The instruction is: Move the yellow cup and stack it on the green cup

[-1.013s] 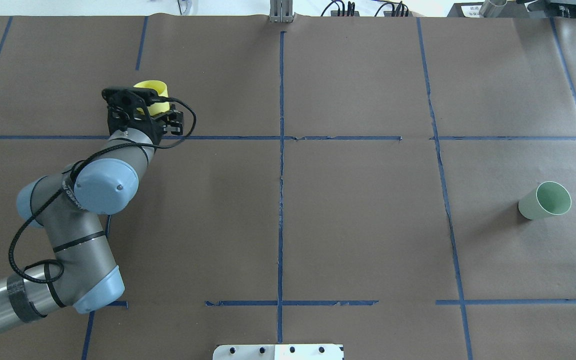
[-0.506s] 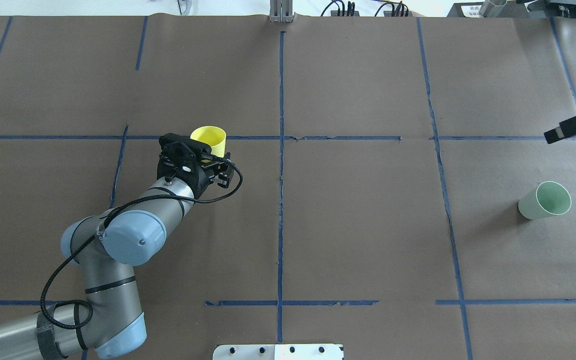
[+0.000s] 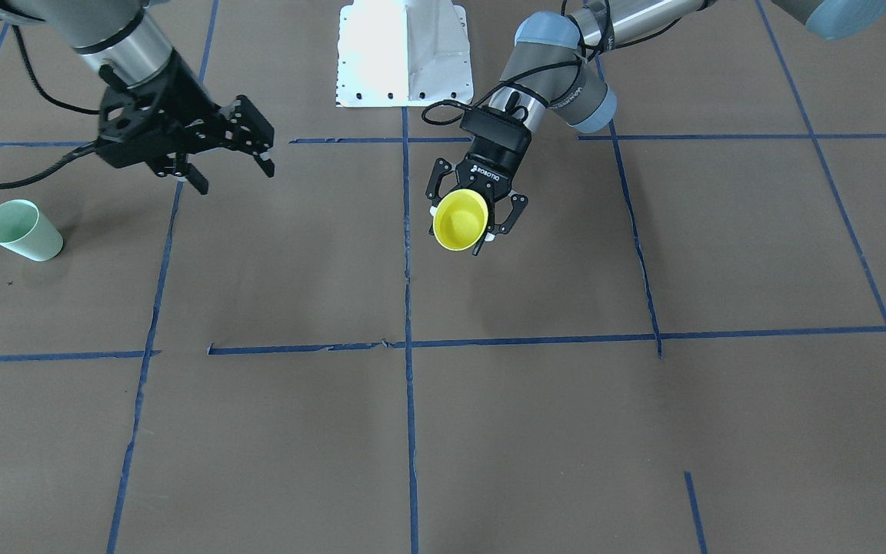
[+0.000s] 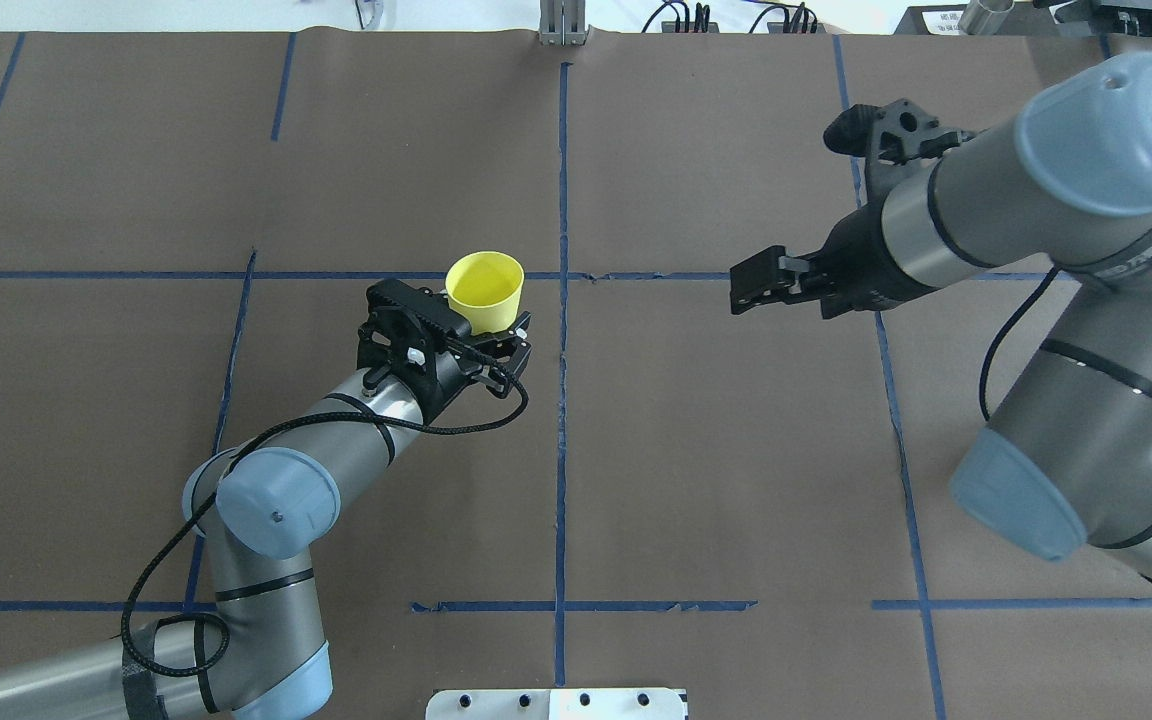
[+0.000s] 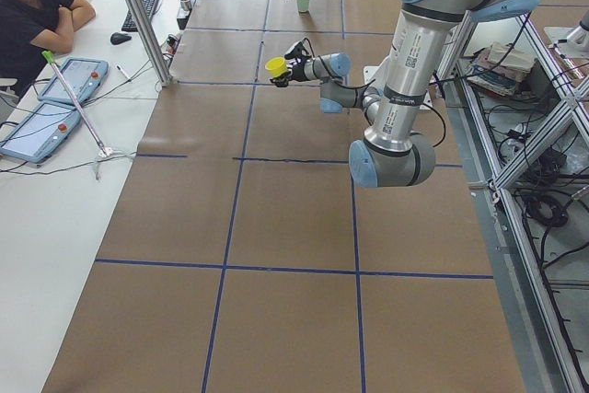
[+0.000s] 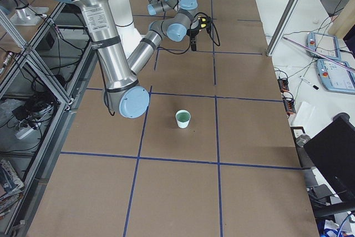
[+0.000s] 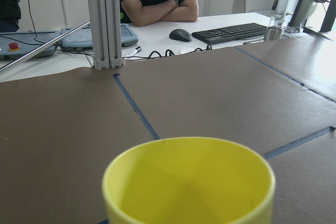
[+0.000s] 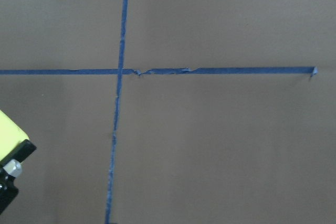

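Two pincers are mine. My left pincer [image 3: 476, 223] is clamped on the yellow cup [image 3: 460, 219], tilted with nothing inside, just beside the centre tape line [image 3: 408, 292] on my left side. My right pincer [image 3: 234, 173] hangs spread wide on that line's other side, gripping nothing. Well apart from the line, past it, the green cup [image 3: 24, 229] stands upright on the surface [image 3: 566, 431], also with nothing in it.

We see the carried cup [image 3: 458, 221] between the fingers of the left claw [image 3: 476, 219], raised over the desk [image 3: 489, 423], just left of its middle line. The right claw [image 3: 231, 158] hangs well apart on the right. The standing cup [image 3: 24, 230] rests upright on the desk, farther right.
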Available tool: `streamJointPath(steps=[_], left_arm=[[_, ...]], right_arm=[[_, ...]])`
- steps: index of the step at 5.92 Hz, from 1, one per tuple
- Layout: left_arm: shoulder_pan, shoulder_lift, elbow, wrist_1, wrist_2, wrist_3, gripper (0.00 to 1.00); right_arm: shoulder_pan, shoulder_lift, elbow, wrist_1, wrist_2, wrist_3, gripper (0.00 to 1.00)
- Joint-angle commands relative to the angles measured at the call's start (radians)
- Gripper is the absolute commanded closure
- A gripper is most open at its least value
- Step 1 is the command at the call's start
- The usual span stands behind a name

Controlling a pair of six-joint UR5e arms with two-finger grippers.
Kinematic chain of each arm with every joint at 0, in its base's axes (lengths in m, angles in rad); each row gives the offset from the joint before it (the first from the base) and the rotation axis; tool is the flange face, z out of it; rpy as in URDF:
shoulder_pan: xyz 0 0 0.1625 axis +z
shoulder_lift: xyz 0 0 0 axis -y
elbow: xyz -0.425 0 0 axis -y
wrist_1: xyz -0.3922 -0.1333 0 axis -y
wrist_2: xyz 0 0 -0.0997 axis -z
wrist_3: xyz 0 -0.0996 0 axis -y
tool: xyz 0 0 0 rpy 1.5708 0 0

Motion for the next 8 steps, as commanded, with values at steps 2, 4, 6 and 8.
streamJointPath(steps=[2,4,6,8], left_arm=[[0.043,0.006,-0.001,-0.102,0.004,0.212,0.75],[0.052,0.014,-0.008,-0.134,0.005,0.212,0.76],[0.074,0.015,-0.011,-0.134,0.016,0.212,0.76],[0.088,0.012,-0.011,-0.135,0.033,0.21,0.76]], right_arm=[[-0.085,0.21,-0.087,-0.085,0.034,0.275,0.0],[-0.085,0.281,-0.156,-0.084,0.071,0.336,0.0],[-0.085,0.34,-0.238,-0.081,0.071,0.355,0.01],[-0.09,0.343,-0.261,-0.073,0.073,0.386,0.01]])
